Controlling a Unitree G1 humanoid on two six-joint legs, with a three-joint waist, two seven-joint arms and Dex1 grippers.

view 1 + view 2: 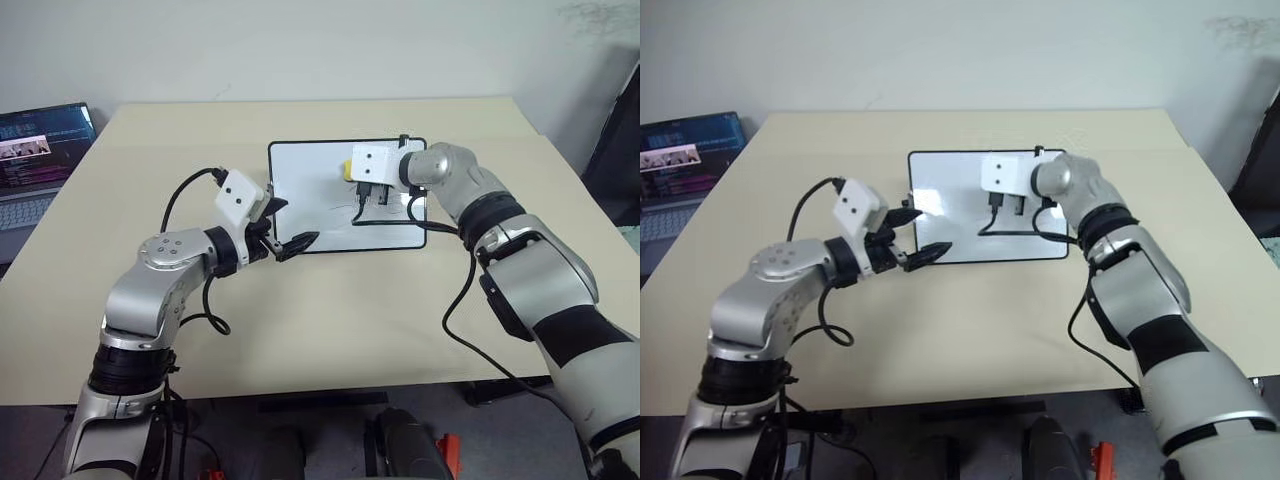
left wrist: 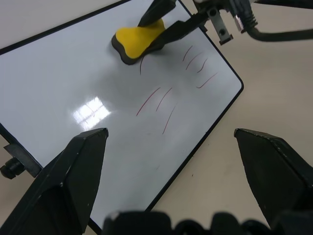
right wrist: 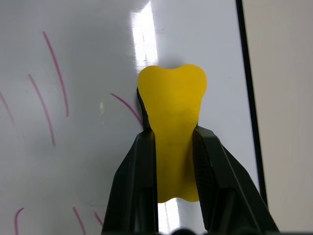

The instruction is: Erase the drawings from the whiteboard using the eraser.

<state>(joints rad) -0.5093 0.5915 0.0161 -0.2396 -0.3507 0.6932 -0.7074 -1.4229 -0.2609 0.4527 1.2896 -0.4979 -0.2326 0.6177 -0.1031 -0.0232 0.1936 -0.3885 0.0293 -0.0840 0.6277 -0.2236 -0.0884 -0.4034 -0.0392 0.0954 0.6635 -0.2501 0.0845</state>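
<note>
The whiteboard [image 1: 305, 185] lies flat on the tan table, just past its middle. Thin reddish drawings [image 2: 161, 100] cross its surface, seen close in the right wrist view as curved strokes [image 3: 46, 110]. My right gripper [image 3: 172, 134] is shut on the yellow eraser [image 3: 172, 107], low over the board's far right part [image 1: 347, 170]. One stroke runs under the eraser's edge; I cannot tell whether it touches the board. My left gripper [image 1: 290, 225] stands open with nothing in it at the board's near left corner.
A black cable [image 1: 400, 222] from my right wrist hangs over the board's right half and past its right edge. An open laptop [image 1: 40, 150] stands beyond the table's left side. Bare tabletop [image 1: 330, 320] spreads between the board and the near edge.
</note>
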